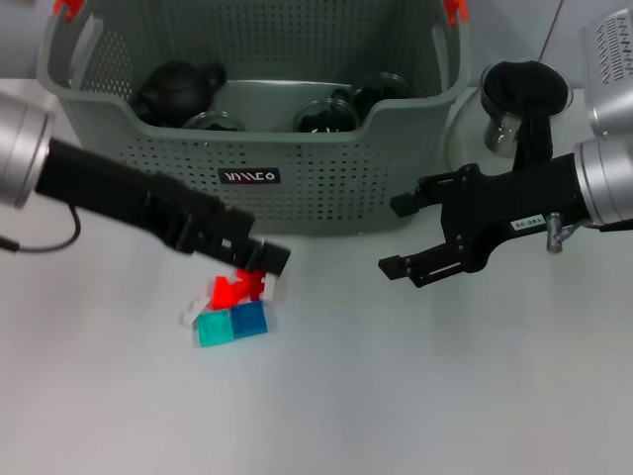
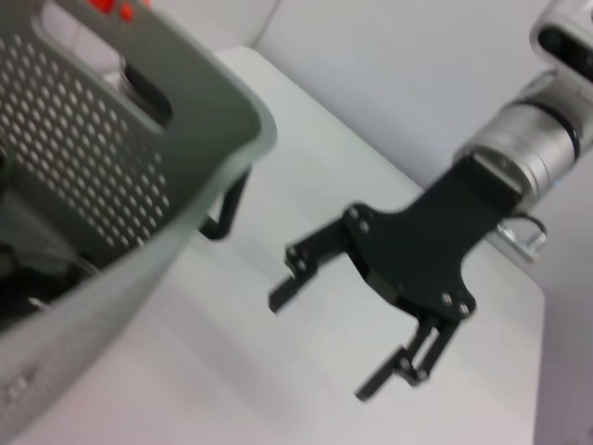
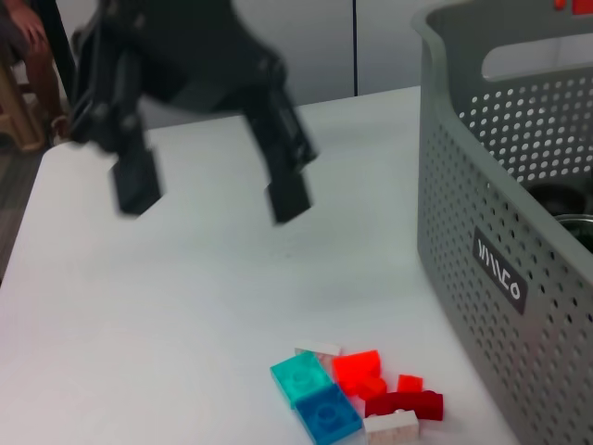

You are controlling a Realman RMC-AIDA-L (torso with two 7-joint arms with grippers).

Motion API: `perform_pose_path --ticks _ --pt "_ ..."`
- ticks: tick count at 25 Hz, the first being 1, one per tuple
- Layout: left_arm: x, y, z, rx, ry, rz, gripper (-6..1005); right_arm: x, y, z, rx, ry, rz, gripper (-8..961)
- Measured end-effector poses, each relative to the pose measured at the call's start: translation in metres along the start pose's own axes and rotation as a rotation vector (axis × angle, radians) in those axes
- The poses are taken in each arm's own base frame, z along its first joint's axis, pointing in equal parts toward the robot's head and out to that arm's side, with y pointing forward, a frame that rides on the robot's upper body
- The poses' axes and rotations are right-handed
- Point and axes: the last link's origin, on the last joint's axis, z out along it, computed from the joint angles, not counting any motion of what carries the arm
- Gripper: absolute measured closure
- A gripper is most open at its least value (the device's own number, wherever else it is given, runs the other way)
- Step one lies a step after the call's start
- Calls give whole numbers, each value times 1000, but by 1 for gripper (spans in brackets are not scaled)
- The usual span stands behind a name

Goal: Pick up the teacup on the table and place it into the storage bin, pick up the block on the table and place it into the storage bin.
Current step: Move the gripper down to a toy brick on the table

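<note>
The blocks (image 1: 232, 309) sit in a little pile on the white surface (image 1: 415, 396) just in front of the storage bin (image 1: 326, 173). Left end effector (image 3: 211, 188) hangs right above them, fingers apart, gripping nothing. Right end effector (image 1: 404, 236) hovers off to the side, also spread open and empty.

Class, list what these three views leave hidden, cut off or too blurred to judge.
1. Head view: the left gripper covers part of the red blocks; contact unclear.
2. Head view: the dark items inside the storage bin are half hidden by its front wall.
3. Right wrist view: the left gripper is motion-blurred.
4. Left wrist view: the bin's contents are cut off; the right gripper shows open.
</note>
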Motion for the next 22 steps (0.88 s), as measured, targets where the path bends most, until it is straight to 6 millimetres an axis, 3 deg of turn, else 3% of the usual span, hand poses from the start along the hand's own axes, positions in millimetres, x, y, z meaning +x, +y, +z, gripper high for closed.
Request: perform_pose_path --ticks 12,22 --pt "-52 -26 18 54 -7 69 75 3 -1 4 -1 -19 32 76" --pt "-63 -56 28 194 -10 36 75 -1 -3 6 10 -26 26 75"
